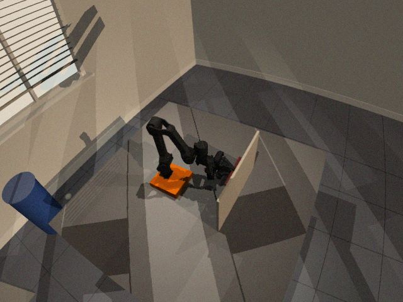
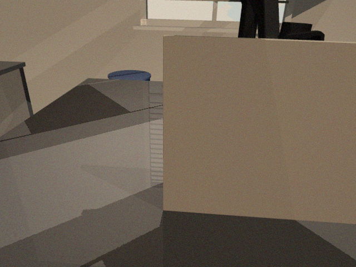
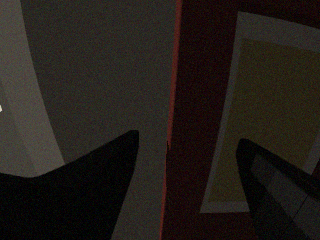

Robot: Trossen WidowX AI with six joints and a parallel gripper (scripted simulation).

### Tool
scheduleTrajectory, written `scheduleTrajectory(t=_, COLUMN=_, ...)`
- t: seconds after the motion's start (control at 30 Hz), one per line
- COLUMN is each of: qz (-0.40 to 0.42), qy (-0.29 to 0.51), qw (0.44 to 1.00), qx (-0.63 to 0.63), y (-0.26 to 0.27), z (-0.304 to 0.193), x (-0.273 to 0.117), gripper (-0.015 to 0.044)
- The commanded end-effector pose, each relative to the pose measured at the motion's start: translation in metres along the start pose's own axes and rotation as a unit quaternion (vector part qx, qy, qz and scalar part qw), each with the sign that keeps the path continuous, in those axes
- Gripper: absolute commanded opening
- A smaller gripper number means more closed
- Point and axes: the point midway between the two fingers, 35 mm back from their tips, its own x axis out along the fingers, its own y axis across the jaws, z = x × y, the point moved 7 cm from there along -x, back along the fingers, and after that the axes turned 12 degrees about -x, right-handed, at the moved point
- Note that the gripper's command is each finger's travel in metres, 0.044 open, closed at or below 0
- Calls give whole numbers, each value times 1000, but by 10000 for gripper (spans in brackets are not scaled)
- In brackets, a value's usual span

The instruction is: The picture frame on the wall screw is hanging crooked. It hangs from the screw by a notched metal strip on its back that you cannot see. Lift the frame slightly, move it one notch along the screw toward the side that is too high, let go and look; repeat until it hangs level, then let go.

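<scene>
The red picture frame [image 1: 238, 160] [image 3: 197, 95], with a pale mat and a dull yellow picture, hangs on the far side of the beige upright panel [image 1: 242, 180] [image 2: 258, 129], mostly hidden in the top view and fully hidden in the exterior view. My gripper [image 1: 228, 174] [image 3: 188, 142] is open at the frame. In the wrist view one finger is over the grey surface beside the frame and the other is over the picture area, with the frame's red side edge between them. Contact is not visible. The screw and notched strip are hidden; the frame's tilt cannot be judged.
The arm's orange base block [image 1: 170, 182] stands on the frame's side of the panel. A blue cylinder [image 1: 31, 201] [image 2: 129, 75] stands at the left, near the window wall. A dark-edged table [image 2: 11, 65] is at the left of the exterior view. Strong shadows cross the surfaces.
</scene>
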Motion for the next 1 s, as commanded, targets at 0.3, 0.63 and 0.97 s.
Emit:
scheduleTrajectory(t=0.3, qz=2, qy=2, qw=1000, qx=-1, y=2, z=-1, x=1, gripper=260)
scheduleTrajectory(t=0.63, qz=2, qy=2, qw=1000, qx=-1, y=2, z=-1, x=1, gripper=76)
scheduleTrajectory(t=0.97, qz=2, qy=2, qw=1000, qx=-1, y=2, z=-1, x=1, gripper=0)
